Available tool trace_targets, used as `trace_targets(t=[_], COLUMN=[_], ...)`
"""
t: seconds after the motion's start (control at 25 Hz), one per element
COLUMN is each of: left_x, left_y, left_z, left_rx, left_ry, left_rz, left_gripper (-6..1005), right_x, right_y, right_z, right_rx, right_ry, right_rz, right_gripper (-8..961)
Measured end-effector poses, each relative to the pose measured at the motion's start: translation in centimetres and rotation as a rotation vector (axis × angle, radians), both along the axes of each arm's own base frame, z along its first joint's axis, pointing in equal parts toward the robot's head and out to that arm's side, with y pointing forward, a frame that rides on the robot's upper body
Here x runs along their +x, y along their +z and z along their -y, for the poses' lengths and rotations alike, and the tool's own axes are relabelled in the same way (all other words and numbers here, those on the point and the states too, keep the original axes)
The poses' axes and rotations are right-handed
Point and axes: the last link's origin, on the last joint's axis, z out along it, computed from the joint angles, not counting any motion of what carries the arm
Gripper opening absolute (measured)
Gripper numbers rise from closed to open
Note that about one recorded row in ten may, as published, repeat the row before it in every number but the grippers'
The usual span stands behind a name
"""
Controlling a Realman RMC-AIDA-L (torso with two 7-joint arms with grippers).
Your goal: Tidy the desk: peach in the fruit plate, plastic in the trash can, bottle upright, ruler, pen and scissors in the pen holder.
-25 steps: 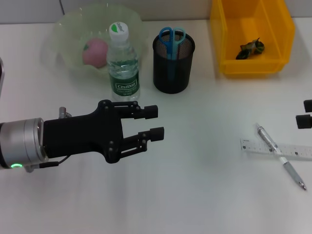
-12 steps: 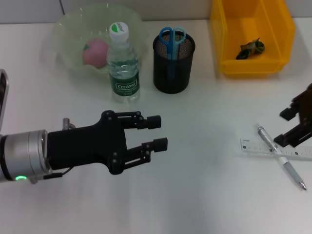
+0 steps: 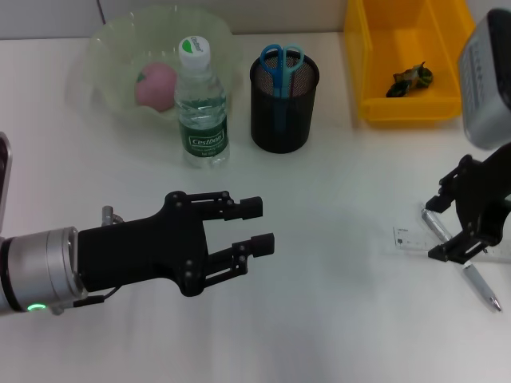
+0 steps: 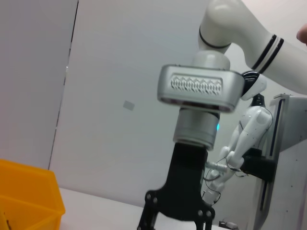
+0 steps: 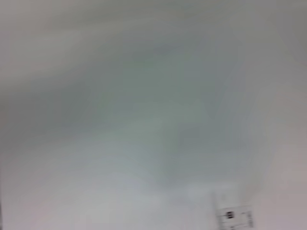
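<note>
Jaws of the right gripper (image 3: 441,225) straddle the pen (image 3: 463,267) near the desk (image 3: 335,319) edge.

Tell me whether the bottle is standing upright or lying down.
Upright. The bottle stands on its base on the desk, cap on top, in front of the fruit plate and beside the pen holder.

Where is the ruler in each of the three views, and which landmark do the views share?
Head view: the ruler lies on the desk at the right, under the right gripper, crossed by the pen.
Left wrist view: not in it.
Right wrist view: only its end shows, in the lower corner.
Shared landmark: the trash can in head and left wrist views.
</note>
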Motion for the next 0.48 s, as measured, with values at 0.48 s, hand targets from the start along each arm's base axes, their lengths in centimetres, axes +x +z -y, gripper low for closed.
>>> trace_targets(t=[0.48], left_x=[0.0], left_y=[-0.1], left_z=[-0.1], left_rx=[0.01], left_ry=[0.014], left_rz=[0.001], left_gripper=[457], right_x=[2.4], right_y=[-2.1], right_z=[0.1], right_rx=[-0.002], right_ry=[0.074], right_rz=[0.039], right_gripper=[705])
